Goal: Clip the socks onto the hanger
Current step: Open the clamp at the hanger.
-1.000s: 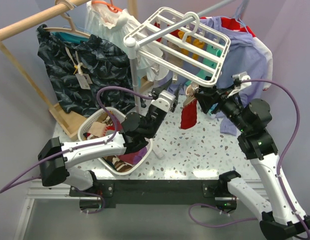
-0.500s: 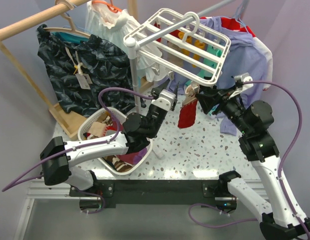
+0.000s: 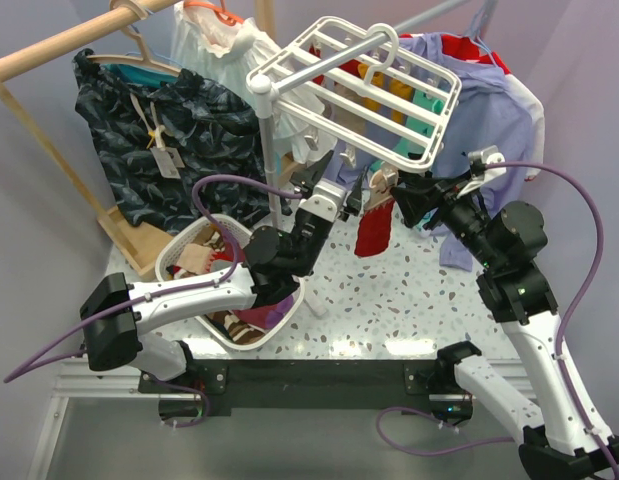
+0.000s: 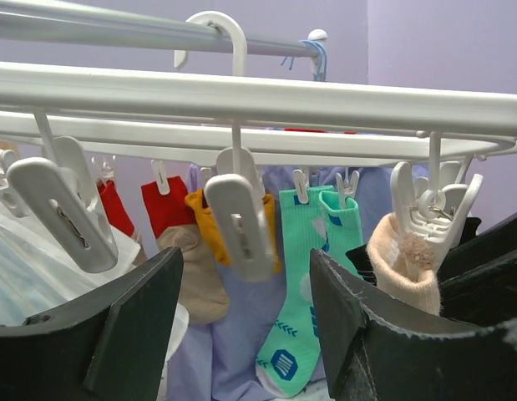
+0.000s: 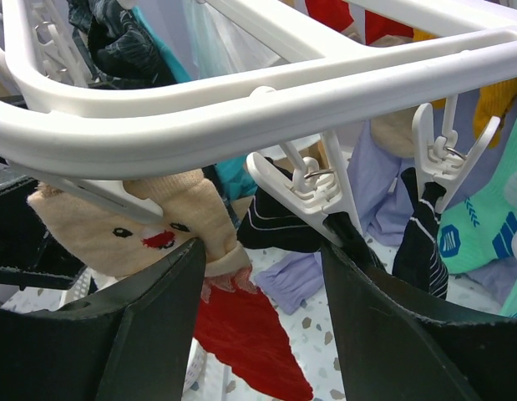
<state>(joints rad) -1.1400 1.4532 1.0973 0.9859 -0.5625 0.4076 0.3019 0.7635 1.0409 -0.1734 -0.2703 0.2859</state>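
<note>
Observed state, as seen from beside the rig:

1. The hanger (image 3: 426,113) hung tilted above the table (image 3: 389,295), with its hook over a grey rail. Its grid bars crossed the top of both wrist views (image 4: 241,96) (image 5: 241,109).

2. One red sock (image 3: 374,228) hung straight down below the near edge of the hanger, between the two arms and clear of the table. Its tan cuff (image 5: 133,224) was raised against a white clip under the frame, and the red body (image 5: 245,338) trailed beneath. The left wrist view showed the same cuff (image 4: 402,261) directly under a clip. Whether that clip had closed on the cuff could not be determined.

3. A second red sock (image 4: 162,205), with a tan end below, hung from a clip on the far row, beside a mustard sock (image 4: 206,227) and teal socks (image 4: 304,284).

4. The left gripper (image 3: 341,185) (image 4: 245,261) was raised under the frame with its fingers spread wide. It held nothing, and an unused clip (image 4: 240,224) hung in line with the gap.

5. The right gripper (image 3: 399,198) (image 5: 262,251) was also spread wide and clamped nothing. The red sock hung in its gap, with the cuff just above one finger (image 5: 116,334).

6. A white basket (image 3: 174,262) of laundry stood under the left arm
</note>
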